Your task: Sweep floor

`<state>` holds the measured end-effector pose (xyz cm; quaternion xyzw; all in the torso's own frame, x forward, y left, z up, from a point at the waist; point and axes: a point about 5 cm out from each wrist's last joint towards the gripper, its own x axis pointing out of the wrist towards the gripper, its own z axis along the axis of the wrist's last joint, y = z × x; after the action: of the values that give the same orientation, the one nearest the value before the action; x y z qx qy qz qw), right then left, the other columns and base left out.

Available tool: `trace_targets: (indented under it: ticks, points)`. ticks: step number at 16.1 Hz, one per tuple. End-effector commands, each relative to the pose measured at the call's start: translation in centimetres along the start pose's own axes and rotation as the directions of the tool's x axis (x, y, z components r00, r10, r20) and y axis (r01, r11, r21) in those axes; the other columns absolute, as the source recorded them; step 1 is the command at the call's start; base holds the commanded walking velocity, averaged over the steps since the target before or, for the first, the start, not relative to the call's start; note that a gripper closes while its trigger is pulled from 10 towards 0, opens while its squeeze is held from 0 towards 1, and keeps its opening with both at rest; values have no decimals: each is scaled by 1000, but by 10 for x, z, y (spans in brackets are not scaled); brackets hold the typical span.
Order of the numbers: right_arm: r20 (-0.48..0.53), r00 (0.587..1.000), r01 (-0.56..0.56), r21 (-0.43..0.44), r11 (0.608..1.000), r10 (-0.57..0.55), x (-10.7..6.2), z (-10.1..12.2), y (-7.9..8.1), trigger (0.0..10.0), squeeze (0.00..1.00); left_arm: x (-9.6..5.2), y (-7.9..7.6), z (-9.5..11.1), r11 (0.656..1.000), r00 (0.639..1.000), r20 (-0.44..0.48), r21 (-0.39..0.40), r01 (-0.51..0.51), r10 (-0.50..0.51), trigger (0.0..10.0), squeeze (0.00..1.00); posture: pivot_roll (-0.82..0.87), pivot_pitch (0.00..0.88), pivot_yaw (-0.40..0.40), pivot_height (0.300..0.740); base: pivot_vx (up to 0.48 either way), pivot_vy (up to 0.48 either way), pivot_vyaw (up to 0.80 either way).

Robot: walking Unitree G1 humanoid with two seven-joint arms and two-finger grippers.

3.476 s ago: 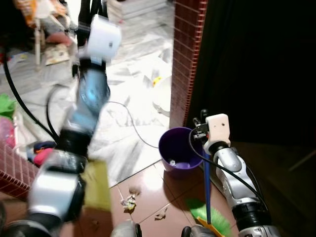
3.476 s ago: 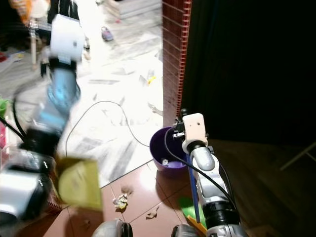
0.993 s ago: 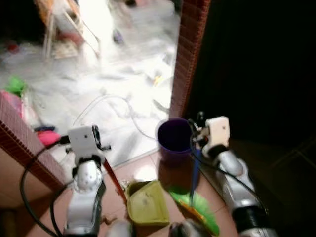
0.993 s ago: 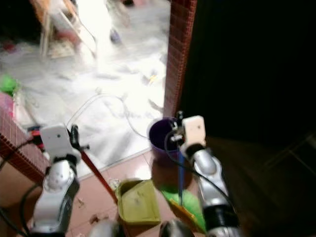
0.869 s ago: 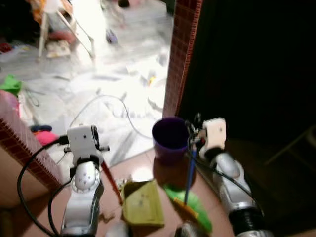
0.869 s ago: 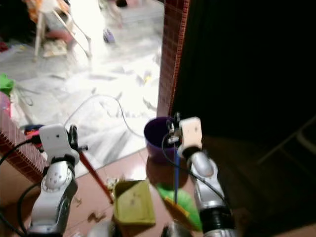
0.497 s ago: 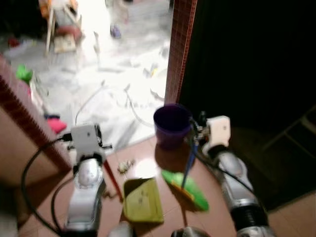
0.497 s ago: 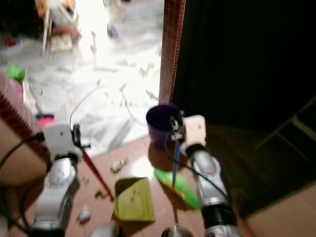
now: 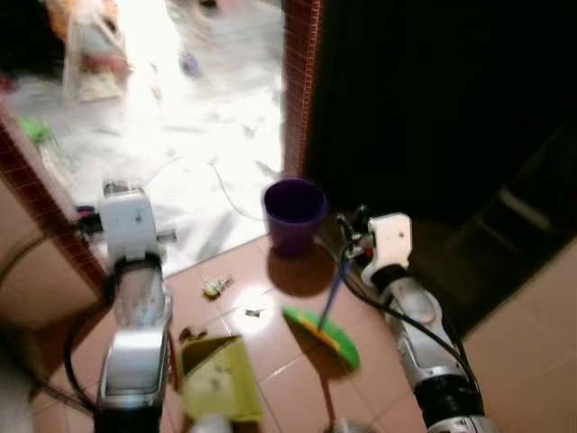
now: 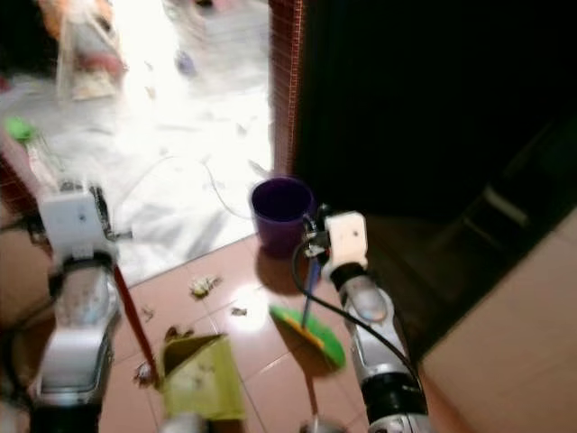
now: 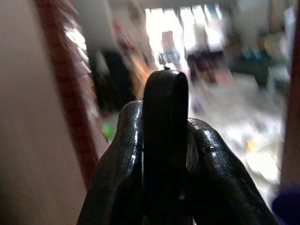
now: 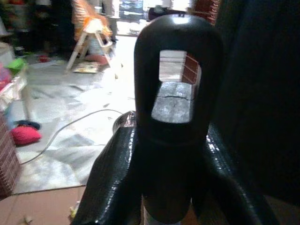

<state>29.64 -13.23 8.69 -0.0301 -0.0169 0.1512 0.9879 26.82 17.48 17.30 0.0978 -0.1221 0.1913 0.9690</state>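
Place: a lived-in home, at a doorway between two rooms.
Near floor: reddish-brown floor tiles (image 9: pixel 270 379) with scraps of litter (image 9: pixel 215 287).
Far floor: pale marble floor (image 9: pixel 194 171), a loose cable (image 9: pixel 194 167) across it.
Doorway: a red tiled pillar (image 9: pixel 297 81), dark room to the right.
Household things: a purple bucket (image 9: pixel 294 215); far left, a folding stand (image 12: pixel 91 40) amid clutter.

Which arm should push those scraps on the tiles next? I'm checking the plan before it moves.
Probably the right. The right gripper holds the blue-handled broom, its green head on the tiles beside the scraps. The left gripper holds the yellow-green dustpan, set down nearby to receive them.
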Motion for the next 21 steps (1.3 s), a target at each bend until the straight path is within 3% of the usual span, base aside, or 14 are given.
trace_targets:
  ticks: [1, 3, 4, 6, 9, 11, 13, 15, 21]
  points:
    - [4, 1000, -12, -4, 1000, 12, -1, 1, 2, 10000, 0, 3, 1, 20, 1000, 996, 90, 4, -4, 4, 10000, 0, 29, 0, 12, 740, 0, 0, 0]
    - [-7, 999, -33, -8, 999, 33, -4, -2, 6, 10000, 0, -3, 5, 9, 999, 999, 35, 46, -28, 27, 10000, 0, 33, 0, 10, 740, 0, 0, 0]
    - [-14, 1000, -27, 14, 1000, 27, -6, -3, 6, 10000, 0, -11, 9, -12, 997, 996, -72, 64, -40, 45, 10000, 0, 32, 0, 8, 740, 0, 0, 0]
    - [-17, 1000, 9, 57, 998, -8, -2, -3, 3, 10000, 0, -23, 8, -39, 1000, 978, -206, 10, -27, 28, 10000, 0, 32, 0, -1, 740, 0, 0, 0]
    - [-29, 998, 59, 88, 994, -57, 4, -2, -1, 10000, 0, -30, -4, -68, 998, 956, -286, -50, 46, -58, 10000, 0, 22, 0, -3, 740, 0, 0, 0]
    - [-59, 994, 92, 52, 994, -89, 8, -5, -4, 10000, 0, -34, -15, -82, 987, 942, -300, -106, 124, -150, 10000, 0, 9, 0, 1, 740, 0, 0, 0]
    - [-66, 990, 129, 73, 989, -124, 8, -6, -8, 10000, 0, -34, -22, -87, 978, 938, -282, -116, 176, -202, 10000, 0, 3, 0, 9, 740, 0, 0, 0]
    - [-57, 987, 153, 85, 985, -149, 10, -5, -10, 10000, 0, -33, -33, -91, 953, 920, -266, -177, 246, -287, 10000, 0, -7, 0, 25, 740, 0, 0, 0]
    - [-87, 979, 190, 76, 979, -183, 11, -9, -12, 10000, 0, -32, -40, -95, 938, 913, -240, -190, 290, -331, 10000, 0, -10, 0, 72, 740, 0, 0, 0]
